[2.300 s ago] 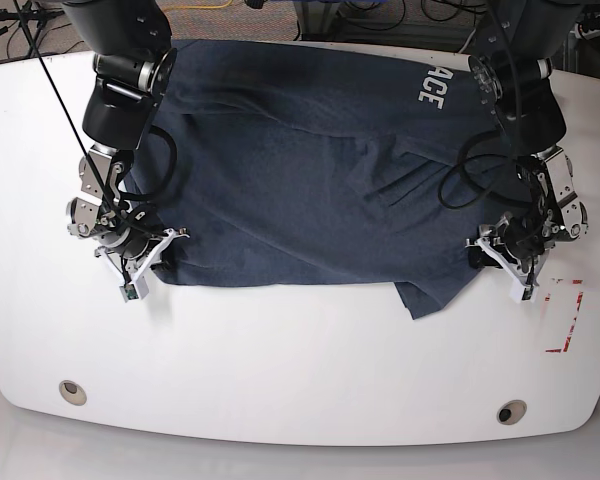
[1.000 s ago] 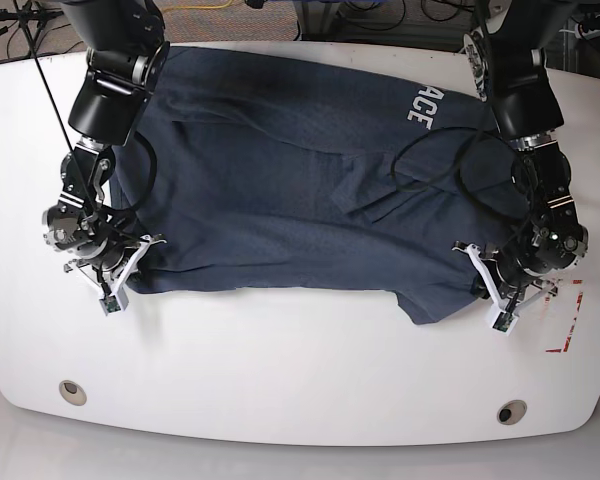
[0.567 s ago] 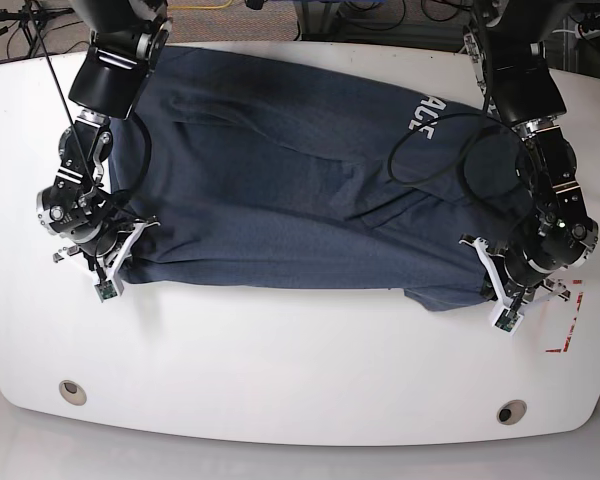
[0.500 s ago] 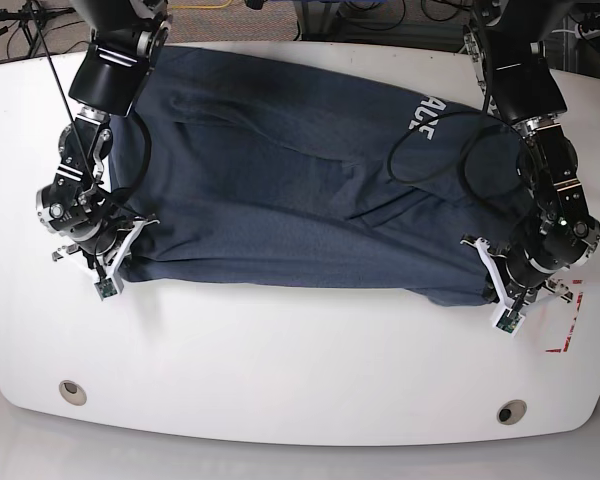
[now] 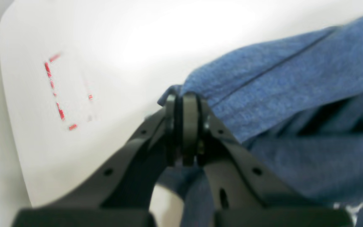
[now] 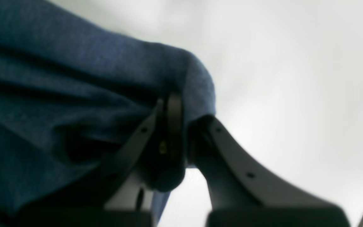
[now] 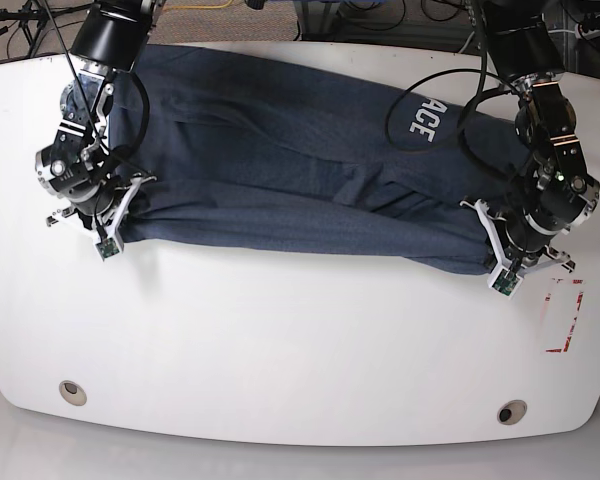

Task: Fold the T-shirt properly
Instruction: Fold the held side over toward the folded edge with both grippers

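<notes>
the shirt (image 7: 300,170) is spread crosswise on the white desk (image 7: 280,350), its near edge gathered and lifted between the two arms. the left claw (image 7: 500,262) is clamped on a hemmed corner of the cloth, as the left wrist view shows; the right claw (image 7: 115,215) is clamped on a bunched corner at the other end. white letters (image 7: 425,110) are seen near the far edge. the task is judged to be at its first fold: the near edge is held but not yet laid over the far part, and creases run through the middle. further folds and smoothing are left.
</notes>
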You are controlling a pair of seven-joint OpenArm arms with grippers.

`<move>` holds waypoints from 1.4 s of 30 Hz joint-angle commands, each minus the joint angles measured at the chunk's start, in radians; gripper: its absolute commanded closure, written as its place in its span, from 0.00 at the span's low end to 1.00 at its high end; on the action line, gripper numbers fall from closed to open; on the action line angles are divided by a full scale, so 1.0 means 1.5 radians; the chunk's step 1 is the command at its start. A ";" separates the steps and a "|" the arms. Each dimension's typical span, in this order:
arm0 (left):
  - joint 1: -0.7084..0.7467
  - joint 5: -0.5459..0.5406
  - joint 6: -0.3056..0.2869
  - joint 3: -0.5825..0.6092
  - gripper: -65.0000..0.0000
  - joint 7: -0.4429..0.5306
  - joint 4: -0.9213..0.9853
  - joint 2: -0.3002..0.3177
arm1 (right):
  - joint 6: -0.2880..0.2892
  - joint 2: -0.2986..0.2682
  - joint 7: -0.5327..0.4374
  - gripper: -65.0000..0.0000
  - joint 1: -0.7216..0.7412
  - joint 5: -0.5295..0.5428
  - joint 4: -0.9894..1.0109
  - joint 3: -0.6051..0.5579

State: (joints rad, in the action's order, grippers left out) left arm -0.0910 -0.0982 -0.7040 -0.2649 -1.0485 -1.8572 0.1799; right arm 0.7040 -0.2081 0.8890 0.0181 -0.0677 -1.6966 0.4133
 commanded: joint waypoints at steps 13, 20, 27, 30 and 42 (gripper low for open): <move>0.090 0.005 0.004 -0.052 0.99 0.010 -0.020 0.032 | -0.004 0.005 0.059 0.97 -0.130 -0.001 -0.156 0.003; 0.132 0.005 0.004 -0.061 0.99 0.010 -0.025 0.033 | -0.004 0.006 0.083 0.97 -0.168 -0.001 -0.174 0.003; 0.163 0.004 0.004 -0.070 0.99 0.010 -0.025 0.048 | -0.004 0.023 0.101 0.97 -0.209 -0.001 -0.214 0.004; 0.175 0.004 0.004 -0.070 0.99 0.010 -0.025 0.048 | -0.004 0.029 0.103 0.97 -0.224 -0.001 -0.214 0.005; 0.200 0.008 0.004 -0.069 0.99 0.011 -0.021 0.049 | -0.004 0.065 0.103 0.77 -0.261 -0.009 -0.210 0.006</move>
State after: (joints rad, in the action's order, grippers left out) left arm 0.2184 -0.0967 -0.7048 -0.3645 -1.0435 -1.8729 0.2394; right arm 0.7048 -0.1123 1.0527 -0.3744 -0.0761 -1.9949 0.4179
